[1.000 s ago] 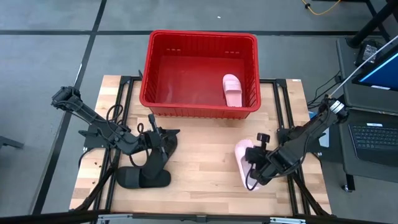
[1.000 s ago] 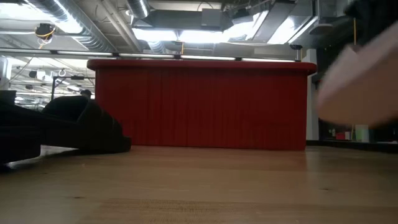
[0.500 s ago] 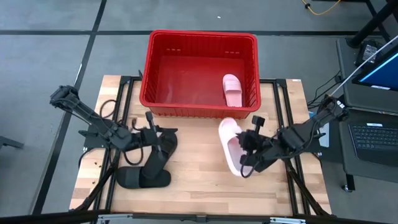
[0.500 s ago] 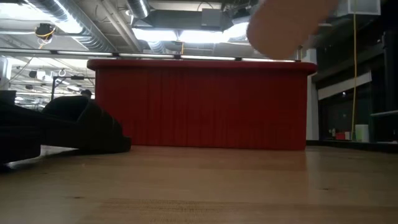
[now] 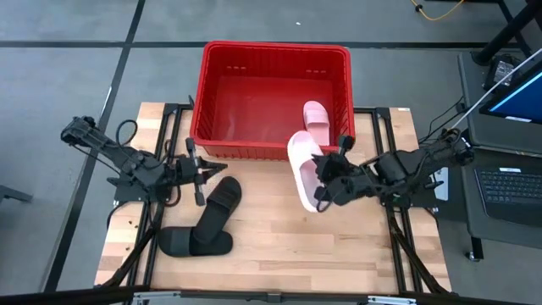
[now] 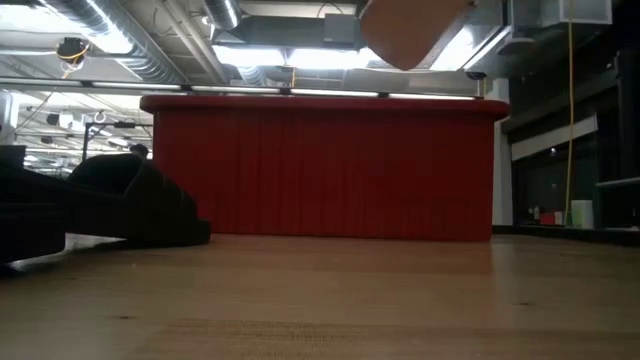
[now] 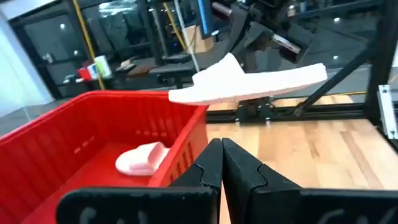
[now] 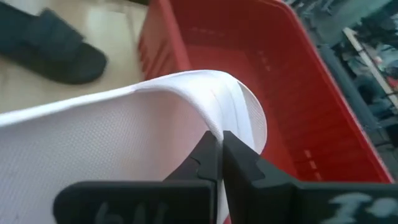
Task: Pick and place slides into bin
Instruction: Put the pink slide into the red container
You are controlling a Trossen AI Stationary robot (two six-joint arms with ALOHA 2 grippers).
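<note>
My right gripper [image 5: 323, 183] is shut on a light pink slide [image 5: 301, 166], held in the air just in front of the near wall of the red bin [image 5: 275, 59]. The slide also shows in the left wrist view [image 7: 249, 82] and at the top of the low view [image 6: 410, 25]. A second pink slide [image 5: 316, 122] lies on the bin's floor at its right side. Two black slides [image 5: 218, 203] [image 5: 182, 243] lie on the table at the left, one overlapping the other. My left gripper [image 5: 201, 169] is shut and empty, held high above the table just past the farther black slide's far end. My right gripper pinches the pink slide's strap [image 8: 214, 121] at its edge between its two fingers, coming roughly level from the table's right side. The slide is lifted clear of the table, about level, its length reaching left beyond the fingers.
The bin stands at the table's far edge, its near wall [image 6: 320, 170] tall in the low view. Bare wood [image 5: 279, 241] lies at the table's middle and near side. Black frame rails [image 5: 174, 127] run along both sides. A laptop [image 5: 508, 182] sits off the right edge.
My right gripper has carried the pink slide up off the table, leftward and toward the far edge, up to the bin's near wall. My left gripper has drawn back from the black slide toward the table's left and far side; the black slides stay on the table.
</note>
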